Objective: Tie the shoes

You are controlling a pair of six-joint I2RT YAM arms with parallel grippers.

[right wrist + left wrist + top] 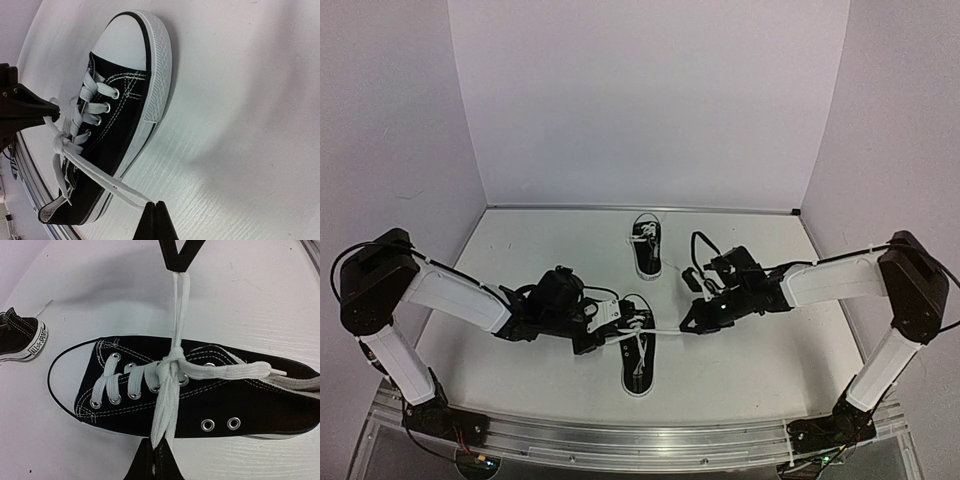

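The near black shoe (638, 362) lies between my grippers; it fills the left wrist view (210, 400) and shows in the right wrist view (117, 125). Its white laces cross in a knot (172, 362) over the tongue. My left gripper (611, 318) is shut on a doubled lace strand (166, 410) at the shoe's left side; it also shows in the left wrist view (154, 444). My right gripper (688, 324) is shut on the opposite doubled strand (180, 305), pulled taut; it also shows in the right wrist view (157, 204). The second shoe (647, 245) lies farther back.
The second shoe's heel shows at the left edge of the left wrist view (22, 337). White walls (640, 100) enclose the table on three sides. A loose lace end (240, 371) lies along the near shoe toward its heel.
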